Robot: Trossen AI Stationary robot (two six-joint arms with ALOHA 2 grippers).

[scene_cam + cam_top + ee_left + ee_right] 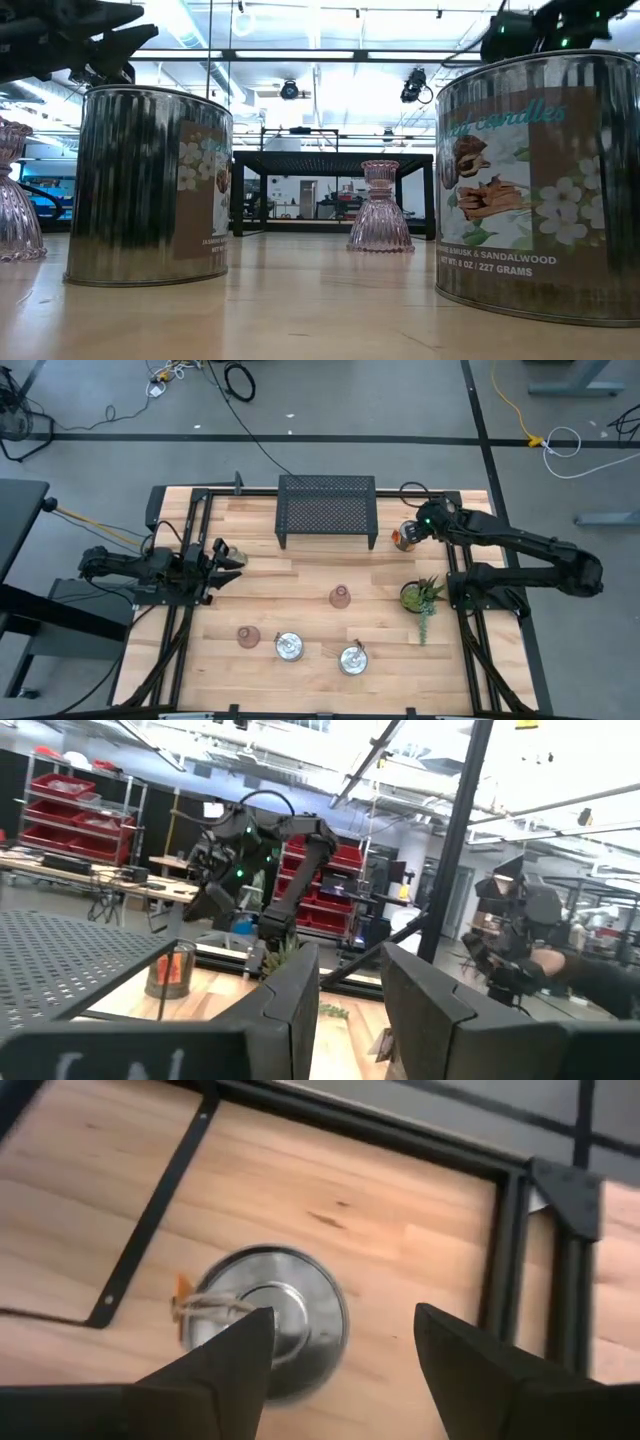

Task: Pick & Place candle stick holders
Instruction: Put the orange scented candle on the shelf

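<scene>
Two pinkish-brown bell-shaped candle stick holders stand upright on their wide bases on the wooden table, one at mid-table [340, 596] [380, 208] and one nearer the front left [247, 636] [15, 195]. The pale green holder is beside my left gripper. My left gripper [228, 555] [350, 1010] is open and empty at the table's left side, held level and pointing toward the right. My right gripper [415, 530] [340, 1370] is open and empty at the far right. It points down over a round silvery-topped jar with an orange part [404, 539] [270, 1315] and is clear of it.
Two round silvery tins [289, 647] [352, 658] stand near the front edge. A black perforated rack [327, 510] stands at the far middle. A green potted plant [420, 597] stands at the right, by the right arm's base. Black frame rails [190, 600] run along both sides.
</scene>
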